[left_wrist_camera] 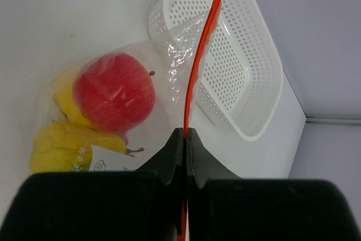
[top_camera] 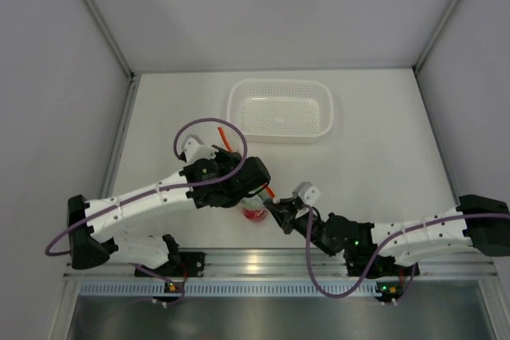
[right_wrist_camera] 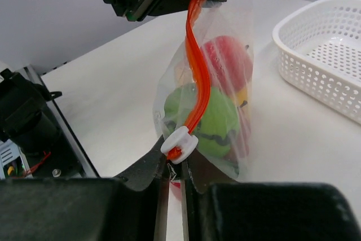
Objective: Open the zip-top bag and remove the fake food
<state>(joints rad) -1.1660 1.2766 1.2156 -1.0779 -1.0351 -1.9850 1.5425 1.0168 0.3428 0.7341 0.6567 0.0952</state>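
The zip-top bag (right_wrist_camera: 169,91) of clear crinkly plastic hangs above the table between my two grippers. Through it I see the fake food: a red round fruit (left_wrist_camera: 114,91), yellow pieces (left_wrist_camera: 59,145) and a green ball (right_wrist_camera: 220,119). My left gripper (left_wrist_camera: 185,131) is shut on the orange-red zip strip (left_wrist_camera: 202,55) near its upper end. A white slider (right_wrist_camera: 179,144) sits at the strip's lower end. Right under it my right gripper (right_wrist_camera: 176,162) has its jaws pinched on the bag's corner. From above, both grippers meet at the bag (top_camera: 253,211) near the table's front edge.
A white perforated basket (top_camera: 280,83) stands at the back of the table, beyond the bag; nothing shows inside it. The right wrist view has its rim (right_wrist_camera: 316,55) to the right. The arms' bases and a metal rail (top_camera: 263,260) run along the near edge.
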